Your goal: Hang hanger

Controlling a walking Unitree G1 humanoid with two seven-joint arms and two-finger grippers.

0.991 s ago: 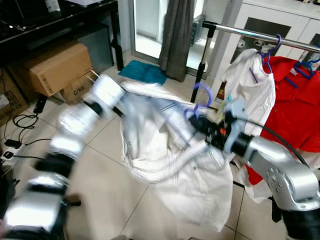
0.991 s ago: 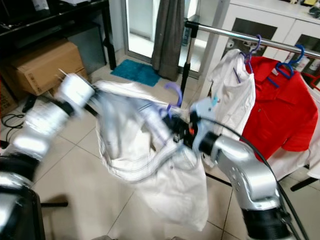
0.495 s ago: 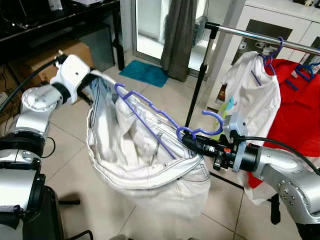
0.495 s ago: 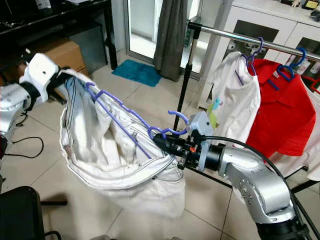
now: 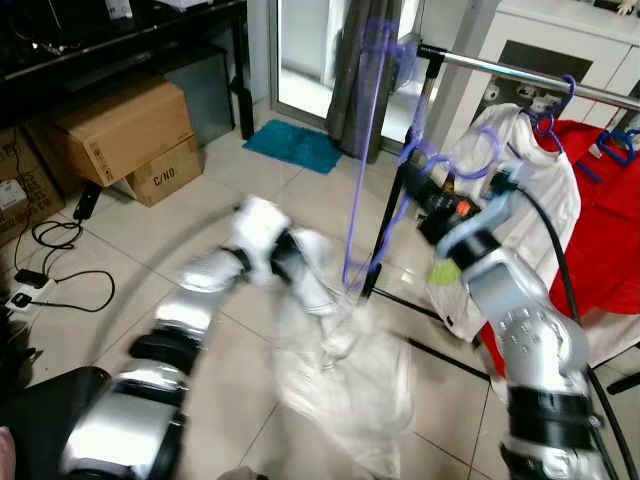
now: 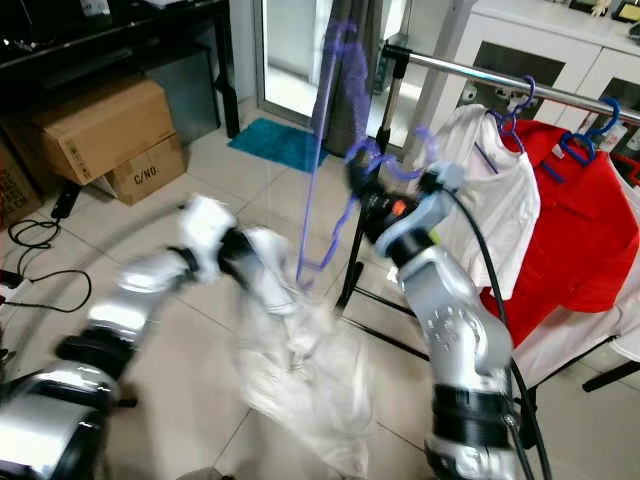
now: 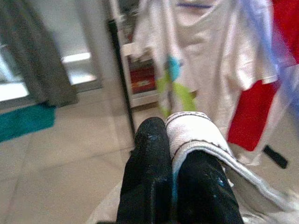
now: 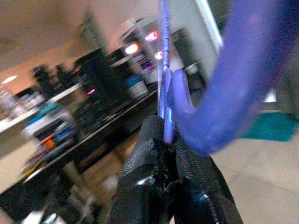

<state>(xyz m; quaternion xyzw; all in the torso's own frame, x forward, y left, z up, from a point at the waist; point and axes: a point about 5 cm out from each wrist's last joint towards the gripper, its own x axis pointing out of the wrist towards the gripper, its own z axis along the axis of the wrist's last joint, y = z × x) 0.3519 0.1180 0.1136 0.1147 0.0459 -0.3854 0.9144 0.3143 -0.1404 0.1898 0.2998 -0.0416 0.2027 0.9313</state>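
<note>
Right eye view shows your right hand (image 6: 372,205) clamped on the hanger (image 6: 330,140) just below the rail's (image 6: 470,72) near end, left hand (image 7: 173,186) pinching the garment (image 6: 300,370).

arms: silver, black joints | fingers (image 8: 140,186): black | cable: black

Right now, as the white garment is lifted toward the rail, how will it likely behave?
Probably floppy: the white garment sags in loose folds below the purple hanger. Likely light, since the left pincer holds its hem by a pinch.
</note>
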